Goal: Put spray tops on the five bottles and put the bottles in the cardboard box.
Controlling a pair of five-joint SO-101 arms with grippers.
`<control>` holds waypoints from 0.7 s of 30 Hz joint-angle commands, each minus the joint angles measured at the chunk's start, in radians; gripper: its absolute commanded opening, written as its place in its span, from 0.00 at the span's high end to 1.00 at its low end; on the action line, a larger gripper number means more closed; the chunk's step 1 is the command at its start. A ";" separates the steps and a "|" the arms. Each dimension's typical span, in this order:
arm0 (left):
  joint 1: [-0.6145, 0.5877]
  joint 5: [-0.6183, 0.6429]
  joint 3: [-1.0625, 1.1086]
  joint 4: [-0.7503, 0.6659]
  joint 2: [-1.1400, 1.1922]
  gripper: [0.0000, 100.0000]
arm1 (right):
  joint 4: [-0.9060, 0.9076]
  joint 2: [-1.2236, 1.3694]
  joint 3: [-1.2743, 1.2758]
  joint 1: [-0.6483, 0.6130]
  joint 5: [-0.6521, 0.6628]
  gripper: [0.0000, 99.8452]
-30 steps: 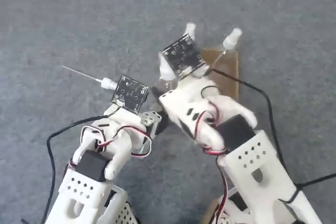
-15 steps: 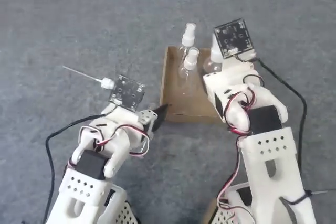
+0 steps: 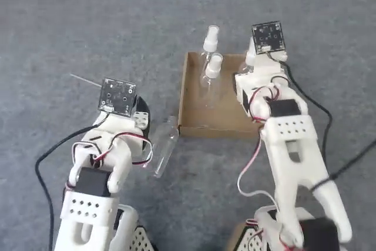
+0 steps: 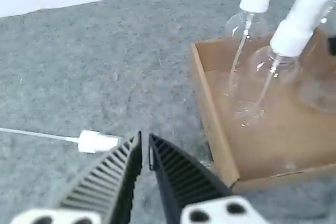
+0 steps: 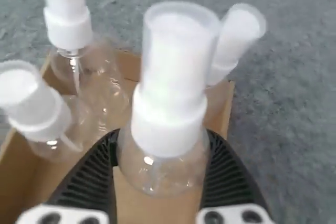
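The grey carpet [image 3: 64,33] is taken as the work surface, and the cardboard box [image 3: 183,95] on it as the reference for all places.

The right gripper [image 5: 161,142] is held over the right part of the box and is clamped around the body of a capped bottle [image 5: 168,103]. This bottle is kept upright above the box floor; whether it is already set down cannot be told. The left gripper [image 4: 145,150] is poised over the carpet to the left of the box, with its jaws brought together and nothing between them.

Inside the box, one finished bottle [image 3: 210,42] is seen against the far wall and a second finished bottle [image 3: 214,69] just in front of it. The top of a third finished bottle [image 5: 237,38] is seen behind the held one.

Four bottles are thus judged to be capped, three of them boxed and the fourth about to be released.

An uncapped bottle [image 3: 164,146] is left lying on its side just outside the near left corner of the box. Its loose spray top [image 4: 97,141], with the long tube attached, is found well apart to the left of the box. Fitting that top and boxing the last bottle are judged to be the work left.
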 commanded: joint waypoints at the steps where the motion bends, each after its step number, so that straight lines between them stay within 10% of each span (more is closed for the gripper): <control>1: -0.006 0.011 -0.012 -0.029 -0.011 0.99 | -0.077 0.047 -0.011 0.012 -0.018 0.99; 21: -0.006 0.011 -0.012 -0.029 -0.011 0.99 | -0.157 0.213 -0.011 0.008 -0.005 0.99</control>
